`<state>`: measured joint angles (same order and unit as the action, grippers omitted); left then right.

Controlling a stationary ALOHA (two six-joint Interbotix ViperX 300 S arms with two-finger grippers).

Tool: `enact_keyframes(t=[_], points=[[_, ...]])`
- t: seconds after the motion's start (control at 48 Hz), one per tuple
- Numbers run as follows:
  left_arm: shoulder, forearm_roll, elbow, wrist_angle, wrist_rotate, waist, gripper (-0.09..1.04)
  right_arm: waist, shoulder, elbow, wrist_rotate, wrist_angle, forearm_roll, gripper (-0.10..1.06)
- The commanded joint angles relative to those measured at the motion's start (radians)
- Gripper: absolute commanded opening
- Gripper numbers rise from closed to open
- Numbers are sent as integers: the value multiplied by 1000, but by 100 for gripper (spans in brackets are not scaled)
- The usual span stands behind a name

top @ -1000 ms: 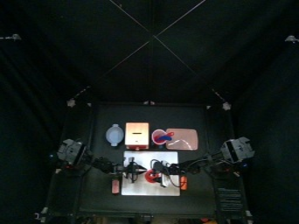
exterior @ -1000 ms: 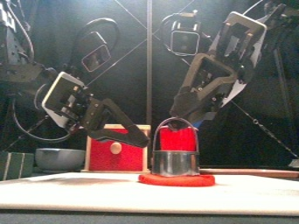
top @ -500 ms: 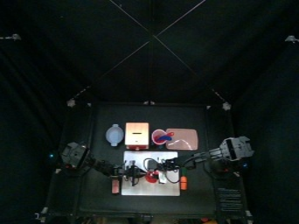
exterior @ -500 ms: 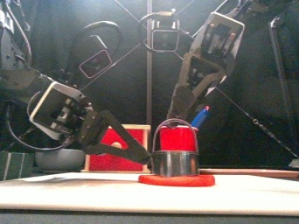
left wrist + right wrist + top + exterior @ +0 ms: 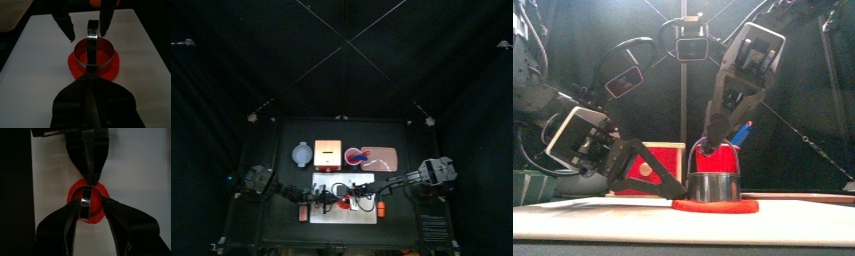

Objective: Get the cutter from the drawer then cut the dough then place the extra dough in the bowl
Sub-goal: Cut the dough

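Note:
The round metal cutter stands on the red dough disc, with its wire handle upright. Both are on the white cutting board. My left gripper comes in low from the left, shut, with its tip at the cutter's near wall, just above the dough. It holds nothing that I can see. My right gripper comes down from above, open, one jaw on each side of the handle and not touching it. In the front view the right gripper hangs just over the cutter's rim.
Behind the board stand the wooden box with its red drawer front, the blue-grey bowl at its left, and the pink tray. The red cup holds a blue knife.
The right gripper has shifted slightly over the cutter's handle. The left gripper has sunk lower and closer to the cutter's base. Cutter and dough have not moved.

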<state>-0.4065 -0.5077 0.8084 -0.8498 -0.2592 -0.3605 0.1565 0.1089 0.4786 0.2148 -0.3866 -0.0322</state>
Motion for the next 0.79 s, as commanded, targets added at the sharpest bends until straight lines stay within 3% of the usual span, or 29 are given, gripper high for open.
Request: enact_keyframes(t=[0.021,0.167,0.583,0.792], points=[[3,-8,-11,9,2,2,57,15,-17,-28,48,-5,-43,78],[2,-12,-9,28,0,3,57,23,-17,-34,87,-20,-66,78],[2,-14,-12,44,0,3,57,20,6,-48,89,-44,-72,75],[2,-12,-11,46,0,3,57,21,11,-61,89,-63,-72,64]])
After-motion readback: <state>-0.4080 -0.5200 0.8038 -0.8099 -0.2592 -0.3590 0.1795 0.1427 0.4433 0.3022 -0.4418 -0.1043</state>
